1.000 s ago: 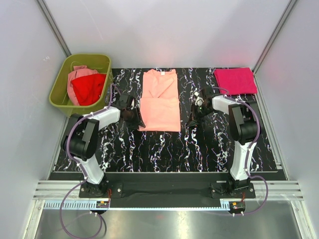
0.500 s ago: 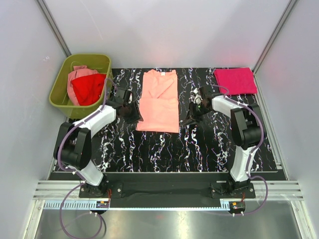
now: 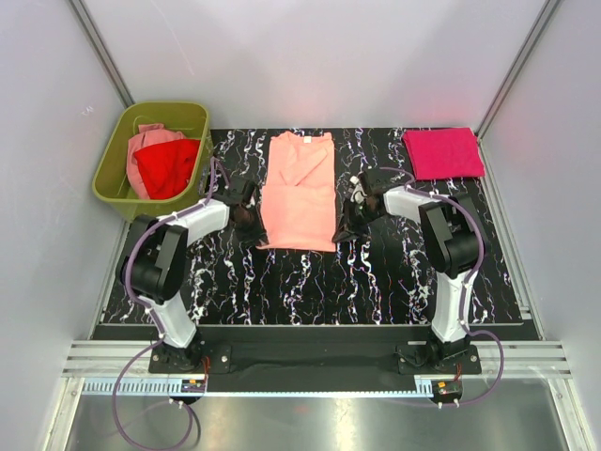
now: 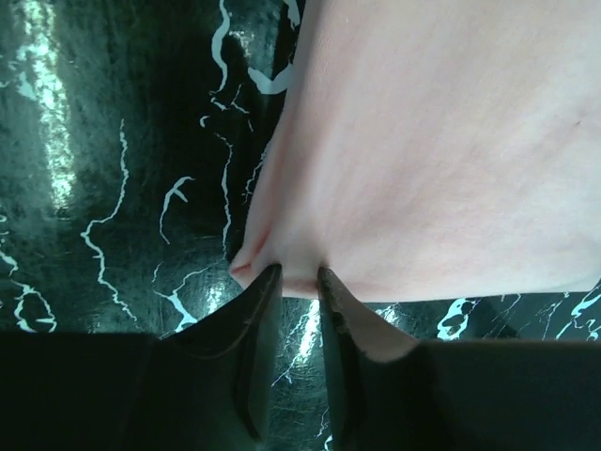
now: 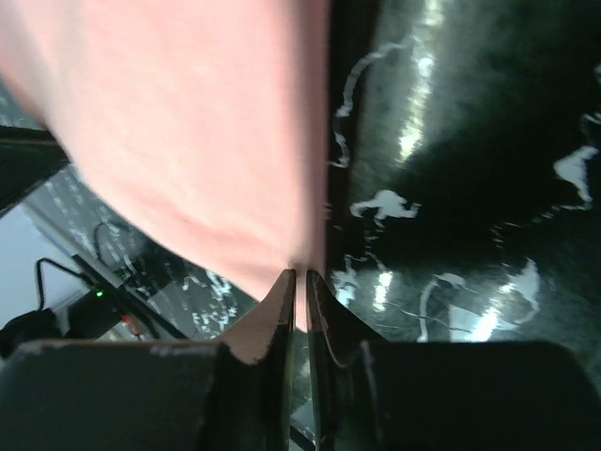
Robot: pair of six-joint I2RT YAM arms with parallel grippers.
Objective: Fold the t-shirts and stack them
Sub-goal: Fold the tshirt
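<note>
salmon shirt (image 3: 300, 188) lies flat on the black marbled mat (image 3: 394, 272), centre of the table, collar at the far end, hem nearest the arm bases; a fold line runs diagonally across its upper half.

left gripper (image 3: 252, 224) sits low at the near left corner of the salmon shirt; in the left wrist view its fingers (image 4: 258, 310) are drawn close together with the puckered corner of cloth at the tips; grip not confirmed on that corner, jaws slightly open.

right gripper (image 3: 344, 230) sits at the near right corner of the same shirt; in the right wrist view its fingers (image 5: 272, 315) are almost touching, with the cloth edge running into the slit between them; grip confirmed on that corner.

magenta shirt (image 3: 443, 152) lies folded to a rectangle at the far right corner of the mat, well apart from both grippers.

olive bin (image 3: 108, 178) stands off the far left corner of the mat; red shirt (image 3: 167, 167) and pink shirt (image 3: 148, 143) lie bunched inside it, red on top toward the near side.
</note>
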